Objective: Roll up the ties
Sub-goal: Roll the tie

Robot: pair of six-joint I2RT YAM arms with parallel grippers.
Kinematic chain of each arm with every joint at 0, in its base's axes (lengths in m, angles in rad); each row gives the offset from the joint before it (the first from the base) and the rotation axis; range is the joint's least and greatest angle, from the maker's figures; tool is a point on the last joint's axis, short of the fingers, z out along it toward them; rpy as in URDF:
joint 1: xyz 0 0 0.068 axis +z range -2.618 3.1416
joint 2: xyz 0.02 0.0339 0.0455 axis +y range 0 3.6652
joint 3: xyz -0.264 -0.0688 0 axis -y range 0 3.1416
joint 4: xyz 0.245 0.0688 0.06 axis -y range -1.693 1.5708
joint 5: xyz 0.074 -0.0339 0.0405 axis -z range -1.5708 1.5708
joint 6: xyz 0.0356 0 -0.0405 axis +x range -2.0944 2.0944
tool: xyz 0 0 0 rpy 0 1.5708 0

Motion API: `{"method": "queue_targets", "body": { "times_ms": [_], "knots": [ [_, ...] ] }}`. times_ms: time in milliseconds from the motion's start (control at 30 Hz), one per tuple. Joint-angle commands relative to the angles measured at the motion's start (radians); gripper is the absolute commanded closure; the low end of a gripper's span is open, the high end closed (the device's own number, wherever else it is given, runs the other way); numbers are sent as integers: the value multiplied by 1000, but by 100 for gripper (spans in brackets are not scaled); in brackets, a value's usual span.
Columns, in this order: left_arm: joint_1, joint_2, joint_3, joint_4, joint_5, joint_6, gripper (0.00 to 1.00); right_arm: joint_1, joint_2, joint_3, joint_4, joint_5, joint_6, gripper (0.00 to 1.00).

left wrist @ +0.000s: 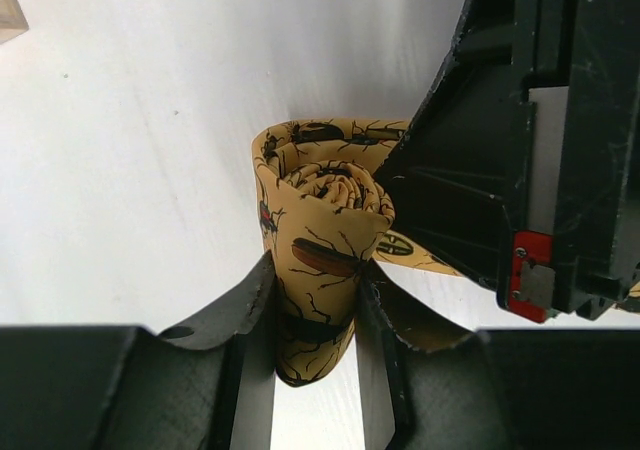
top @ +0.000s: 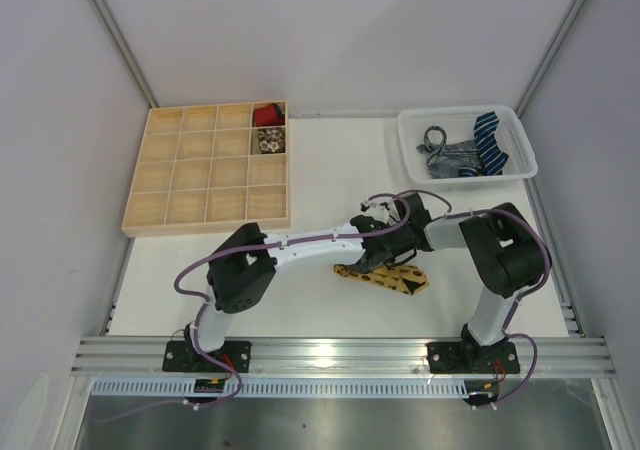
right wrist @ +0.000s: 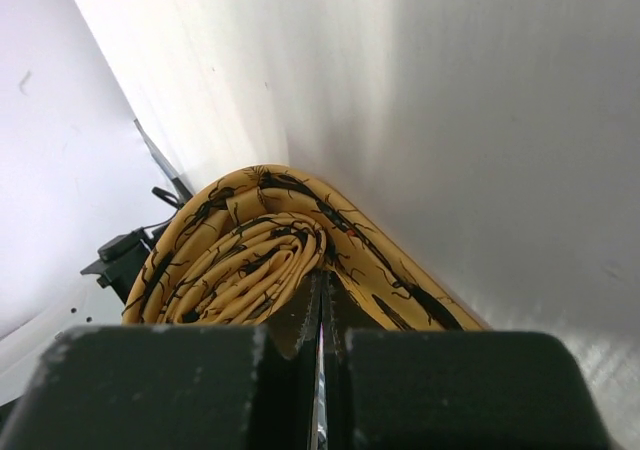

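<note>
A mustard-yellow tie with dark spots (top: 392, 280) lies mid-table, partly wound into a roll (left wrist: 325, 200). My left gripper (left wrist: 315, 280) is shut on the lower end of that roll, one finger on each side. My right gripper (right wrist: 322, 285) is shut, its jaws pressed together with nothing visible between them. Its tips touch the tie (right wrist: 240, 250) where the coil meets the loose outer layer. Its black body (left wrist: 500, 170) stands right beside the roll. In the top view both grippers meet over the tie and partly hide the roll.
A wooden compartment tray (top: 170, 185) at the back left holds a rolled red tie (top: 266, 115) and a pale patterned roll (top: 268, 141). A white basket (top: 465, 113) at the back right holds a grey tie (top: 440, 152) and a navy striped tie (top: 490, 140).
</note>
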Motion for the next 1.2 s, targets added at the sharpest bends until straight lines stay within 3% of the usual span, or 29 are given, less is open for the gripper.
{"method": "queue_targets", "body": {
  "times_ms": [0,233,400,500,700,1167],
  "knots": [
    [-7,26,23,44,-22,-36,89,9,24,37,92,-75,41,100],
    [1,59,-16,130,25,-27,73,-27,13,40,23,-45,-15,100],
    [1,28,-88,220,73,-16,69,-42,36,52,-4,-47,-40,100],
    [2,8,-108,248,91,-16,53,-45,44,59,-15,-45,-52,100],
    [1,8,-105,269,134,-4,38,-53,30,72,-64,-14,-83,100],
    [1,-60,-11,225,129,33,30,-97,-31,80,-182,42,-164,100]
  ]
}}
